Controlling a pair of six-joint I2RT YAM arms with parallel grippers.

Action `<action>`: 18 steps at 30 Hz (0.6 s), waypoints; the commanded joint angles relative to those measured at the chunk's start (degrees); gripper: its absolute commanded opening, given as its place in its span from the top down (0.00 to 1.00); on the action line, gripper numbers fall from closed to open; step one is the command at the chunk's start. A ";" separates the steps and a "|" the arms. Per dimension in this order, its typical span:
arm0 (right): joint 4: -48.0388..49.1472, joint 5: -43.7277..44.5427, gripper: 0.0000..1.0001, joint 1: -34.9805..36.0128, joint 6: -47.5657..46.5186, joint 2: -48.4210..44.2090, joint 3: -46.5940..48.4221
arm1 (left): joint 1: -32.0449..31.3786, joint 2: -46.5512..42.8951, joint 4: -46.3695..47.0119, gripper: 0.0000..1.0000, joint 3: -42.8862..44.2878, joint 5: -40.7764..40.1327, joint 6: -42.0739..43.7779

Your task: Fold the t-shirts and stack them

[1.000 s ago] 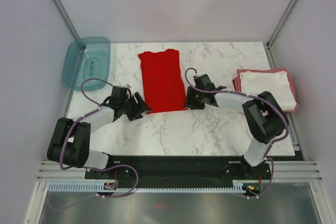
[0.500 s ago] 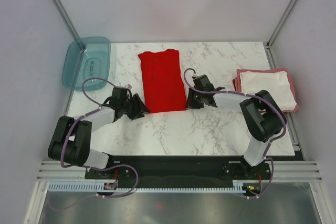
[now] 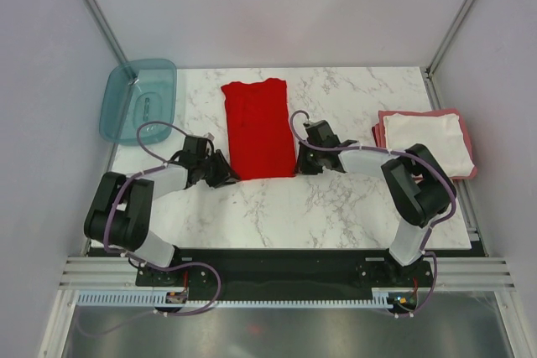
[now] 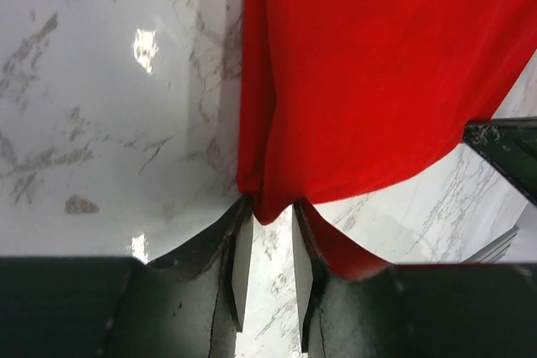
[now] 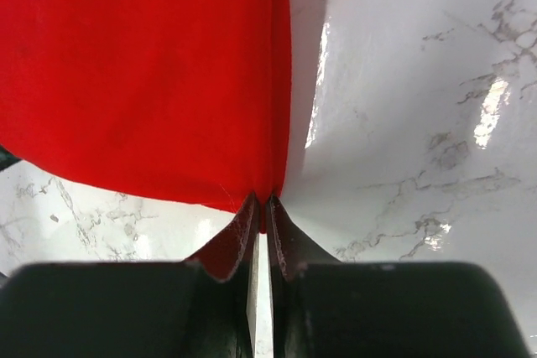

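Both arms have edged inward since a second ago, bringing each claw onto a near corner of the bright red t-shirt [image 3: 258,127]. The left claw [image 4: 268,207] has its jaws narrowly parted, with the near-left corner bunched between the tips and a red reflection on one finger [image 4: 336,249]; it is still closing on that corner. The right claw [image 5: 262,200] is all but closed, pinching the near-right corner in a thin crease. Closing on both corners at once likely sets up lifting the hem and carrying it toward the far edge for a fold. Beyond the claws, the shirt lies flat as a narrow strip across the middle of the worktop [image 3: 336,207]. At the right edge the white t-shirt [image 3: 428,142] sits folded on the pinkish-red t-shirt [image 3: 379,136]. A teal tub [image 3: 138,100] rests off the far-left corner.
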 commanded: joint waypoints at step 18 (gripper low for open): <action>-0.89 0.77 1.00 2.09 0.67 -12.50 -7.15 | -0.26 -13.62 -2.84 0.98 -6.10 3.74 2.13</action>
